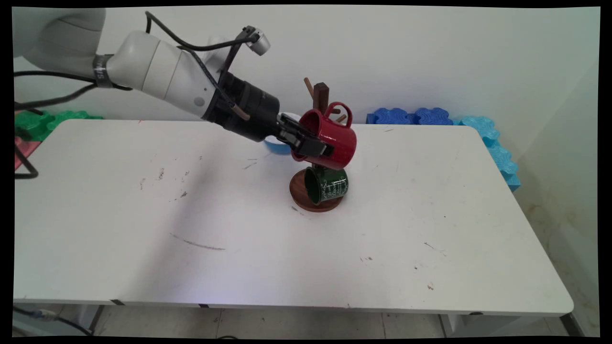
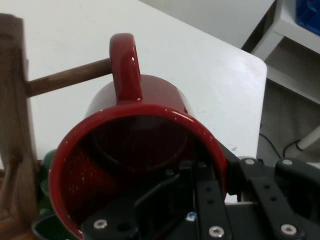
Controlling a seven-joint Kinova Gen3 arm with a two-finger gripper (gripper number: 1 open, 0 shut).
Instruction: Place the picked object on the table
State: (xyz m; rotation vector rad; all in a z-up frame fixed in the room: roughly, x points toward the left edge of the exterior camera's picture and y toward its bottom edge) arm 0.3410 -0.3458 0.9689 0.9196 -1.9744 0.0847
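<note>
Red mug held at the mug tree

The gripper [image 1: 313,143] has its fingers clamped on the rim of the red mug [image 1: 334,138], one inside, tilting it so its handle [image 2: 125,65] rings a wooden peg [image 2: 67,77] above the green mug [image 1: 327,185] over the counter [image 1: 239,229]

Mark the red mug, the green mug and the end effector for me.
red mug [image 1: 337,138], main view, on its outer side wall.
green mug [image 1: 330,186], main view, on its lettered side.
end effector [image 1: 313,147], main view, midway between the fingertips, clamped on the red mug's rim.
</note>
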